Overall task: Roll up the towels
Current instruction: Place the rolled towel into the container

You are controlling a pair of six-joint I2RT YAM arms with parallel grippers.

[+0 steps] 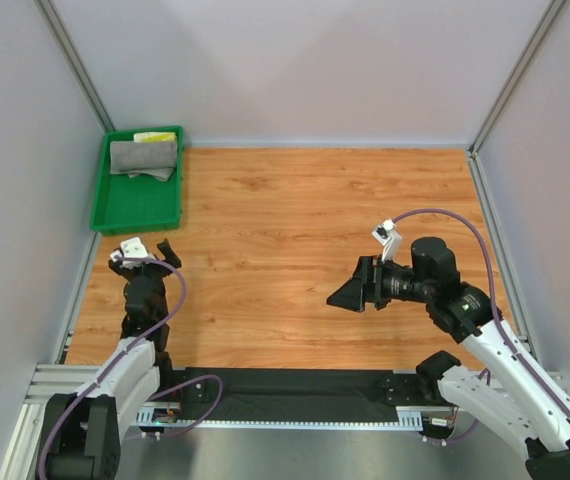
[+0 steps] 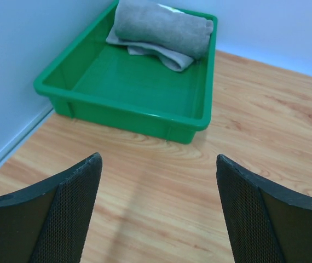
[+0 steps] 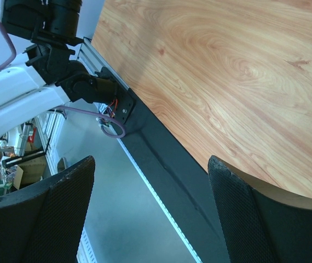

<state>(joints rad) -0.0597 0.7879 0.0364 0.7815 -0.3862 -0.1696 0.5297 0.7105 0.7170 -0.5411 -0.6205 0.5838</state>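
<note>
A smooth green plastic tray (image 1: 135,205) with a raised rim sits in the far left corner of the wood-grain tabletop (image 1: 305,220). At its far end lies the grey towel (image 1: 143,157), thick terry rolled into a soft cylinder. A loose flap spills out beneath it on the near side. The smaller towel (image 1: 155,136) is almost wholly hidden behind the roll. Only a pale yellow-white sliver shows against the tray's far rim, and its print cannot be made out. Near the tabletop's left edge, on the near side of the tray, the left gripper (image 1: 150,250) faces the tray, its jaws spread wide around nothing. Its black fingers (image 2: 63,213) have mesh-textured pads and are cut off by the wrist view's lower edge. Towards the right edge, the right gripper (image 1: 357,285) points left above bare wood, its jaws also wide apart and empty.
</note>
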